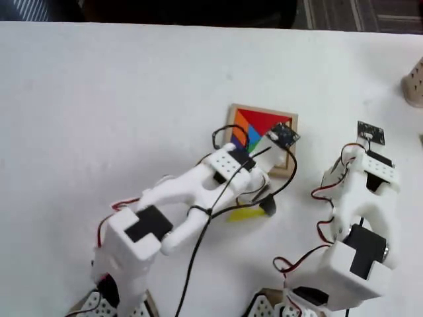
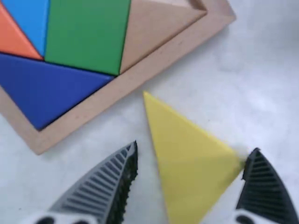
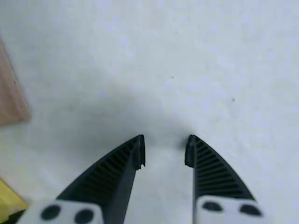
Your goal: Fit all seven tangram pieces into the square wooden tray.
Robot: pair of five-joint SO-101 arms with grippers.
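Tray: one square wooden tray (image 2: 140, 74), flat on the white table (image 1: 99, 99), just ahead of the left arm.
Pieces in tray: five counted, namely orange piece (image 2: 14, 37), light blue piece (image 2: 28, 18), green piece (image 2: 86, 32), dark blue piece (image 2: 46, 88) and red piece (image 1: 266, 121). Seated edge to edge. One bare triangular patch of tray floor beside the green piece.
Piece outside tray: one yellow triangle (image 2: 191, 158), flat on the table, just beside the tray's outer rim, one corner pointing at the rim but not touching it.
Left gripper (image 2: 194, 149): low over the yellow triangle, fingers spread wide, one on either side of it. Dark finger at a corner of the triangle, contact uncertain; grey finger apart from its edge.
Right gripper (image 3: 164, 140): over bare table, to the right of the tray in the high view. Fingers parted, nothing between them.
Arms: two, side by side.
Other: one pale perforated object (image 1: 415, 82) at the table's right edge.
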